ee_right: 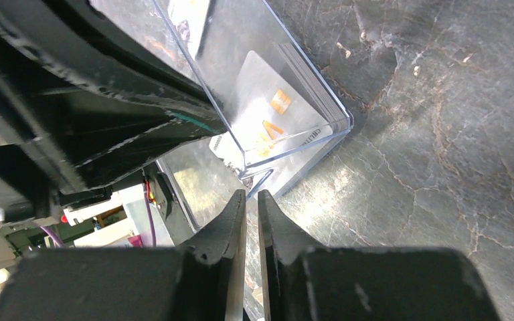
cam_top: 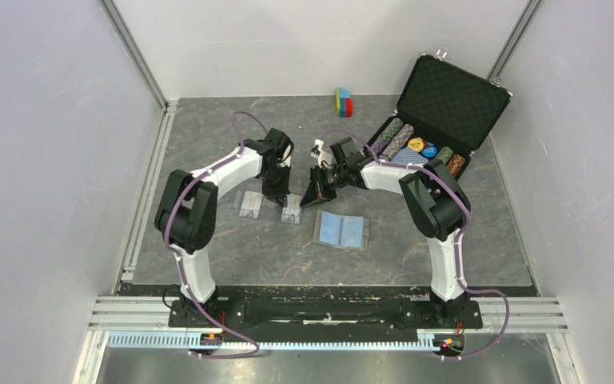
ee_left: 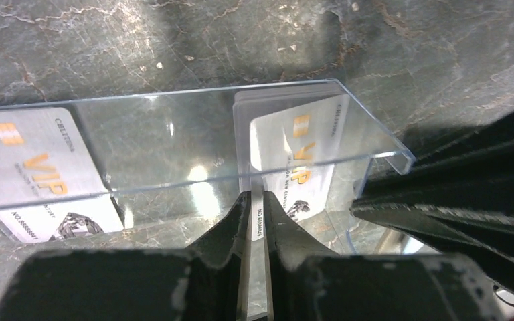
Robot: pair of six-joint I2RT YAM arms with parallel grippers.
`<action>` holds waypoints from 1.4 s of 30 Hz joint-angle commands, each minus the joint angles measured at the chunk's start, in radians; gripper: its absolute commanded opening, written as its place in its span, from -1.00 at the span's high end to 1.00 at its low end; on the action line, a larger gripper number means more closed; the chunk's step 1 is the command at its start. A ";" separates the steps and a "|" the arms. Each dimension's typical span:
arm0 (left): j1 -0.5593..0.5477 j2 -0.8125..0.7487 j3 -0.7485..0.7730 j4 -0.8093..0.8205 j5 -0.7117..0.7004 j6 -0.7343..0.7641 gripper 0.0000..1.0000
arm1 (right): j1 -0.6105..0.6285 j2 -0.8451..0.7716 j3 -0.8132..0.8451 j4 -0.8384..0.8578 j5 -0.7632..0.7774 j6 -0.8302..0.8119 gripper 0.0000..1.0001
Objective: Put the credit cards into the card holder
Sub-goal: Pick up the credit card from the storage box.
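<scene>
In the left wrist view, the first credit card [ee_left: 40,174], seen through the clear case [ee_left: 174,134], carries "VIP" in large orange letters. A line starting "NO.6" runs near its lower edge, and the small dark word at its top corner is too blurred to read. The second credit card [ee_left: 294,167], standing in the case, also shows an orange "VIP". Its number line, beginning "NO.", sits right at the left fingers [ee_left: 221,227], and the fine print beside it is illegible. In the right wrist view, the cased credit card [ee_right: 268,114] shows only part of the orange lettering, a "V".
</scene>
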 commanded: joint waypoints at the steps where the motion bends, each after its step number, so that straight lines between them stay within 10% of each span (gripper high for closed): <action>1: -0.017 -0.075 0.012 0.052 0.076 -0.052 0.68 | 0.012 -0.009 -0.024 -0.035 0.030 -0.036 0.76; 34: -0.022 -0.025 -0.077 0.113 0.156 -0.088 0.52 | 0.012 -0.010 -0.028 -0.036 0.031 -0.044 0.76; 42: -0.022 -0.083 -0.065 0.113 0.142 -0.085 0.95 | 0.006 -0.053 -0.019 -0.038 0.052 -0.069 0.45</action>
